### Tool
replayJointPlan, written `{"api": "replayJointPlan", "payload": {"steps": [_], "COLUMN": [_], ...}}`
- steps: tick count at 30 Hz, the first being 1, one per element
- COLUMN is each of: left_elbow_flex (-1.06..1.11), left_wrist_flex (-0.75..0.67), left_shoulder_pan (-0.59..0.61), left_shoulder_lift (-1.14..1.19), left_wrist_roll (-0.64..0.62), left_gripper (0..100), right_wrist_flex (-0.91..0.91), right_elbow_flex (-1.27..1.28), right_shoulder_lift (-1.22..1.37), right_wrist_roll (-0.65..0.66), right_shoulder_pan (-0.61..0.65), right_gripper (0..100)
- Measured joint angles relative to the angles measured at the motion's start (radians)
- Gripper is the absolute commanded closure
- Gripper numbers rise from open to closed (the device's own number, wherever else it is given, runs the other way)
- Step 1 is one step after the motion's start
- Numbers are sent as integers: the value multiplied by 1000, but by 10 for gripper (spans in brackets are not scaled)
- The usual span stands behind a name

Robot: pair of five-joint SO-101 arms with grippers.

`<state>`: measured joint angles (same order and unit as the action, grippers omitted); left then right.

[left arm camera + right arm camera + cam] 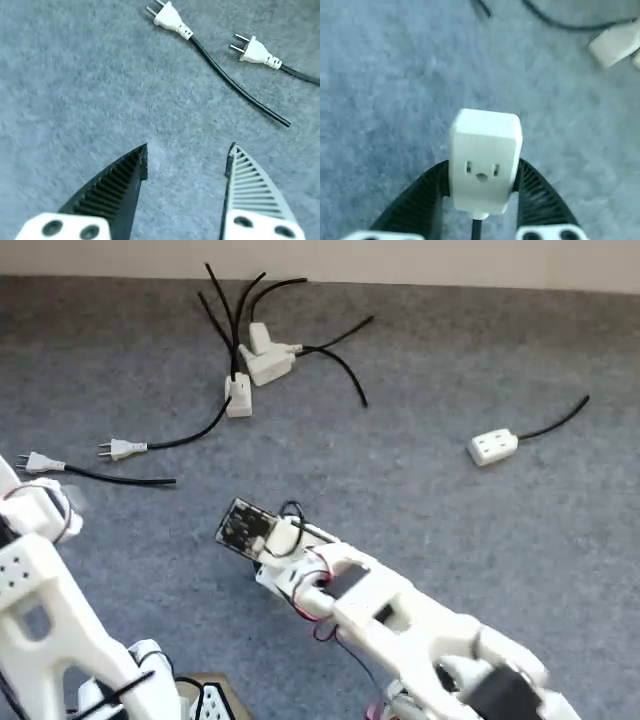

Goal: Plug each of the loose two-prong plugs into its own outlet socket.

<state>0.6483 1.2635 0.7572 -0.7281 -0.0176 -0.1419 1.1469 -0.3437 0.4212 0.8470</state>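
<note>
Where the left claw [187,155] hangs: over bare grey carpet [75,75], at the left side of the high view, with both loose plugs lying on the carpet just beyond its tips
Left claw state: spread wide, a black finger [117,187] on one side and a white finger [250,187] on the other, with carpet alone between them
First plug [122,449]: white, two-pronged, flat on the carpet left of centre, prongs pointing left, its black cable curving away toward the back
Second plug [35,462]: white, two-pronged, flat at the far left edge, apart from the first plug, its short black cable [120,478] running right to a loose end
Right claw [482,175]: clamped on the held socket [485,150], a black finger pressed against each side
Held socket: white block, slotted face turned toward the wrist camera, a dark cable leaving it between the fingers, raised off the carpet near the middle of the high view
Lone socket [493,447]: white, on the carpet at the right, well apart from both plugs, a black cable trailing off to the right
Socket cluster [268,362]: white blocks bunched at the back of the carpet with black cables fanning out
Front block [239,397]: white, just in front of the socket cluster
</note>
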Motion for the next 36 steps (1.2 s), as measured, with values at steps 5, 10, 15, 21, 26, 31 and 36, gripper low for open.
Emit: {"api": "replayJointPlan", "payload": {"steps": [5, 10, 15, 21, 26, 31, 36], "left_elbow_flex": [100, 230, 350, 404, 430, 473, 485], "left_wrist_flex": [-2, -83, -198, -218, -227, -288, -311], "left_shoulder_pan": [-2, 0, 0, 0, 0, 0, 0], "left_shoulder_lift": [-100, -170, -222, -278, -308, -310, -310], "left_wrist_roll": [-173, -295, -348, -354, -354, -354, -354], "left_gripper": [742, 744, 744, 744, 744, 744, 744], "right_wrist_flex": [-11, -29, -29, -15, -84, -153, -199], "right_elbow_flex": [-109, -123, -132, -256, -405, -453, -451], "right_shoulder_lift": [106, 40, 41, 252, 371, 407, 420], "right_wrist_roll": [-69, -77, -77, -80, -81, -81, -34], "right_shoulder_pan": [-2, -2, -23, -77, -104, -186, -222], "right_gripper": [777, 777, 777, 777, 777, 777, 777]}}
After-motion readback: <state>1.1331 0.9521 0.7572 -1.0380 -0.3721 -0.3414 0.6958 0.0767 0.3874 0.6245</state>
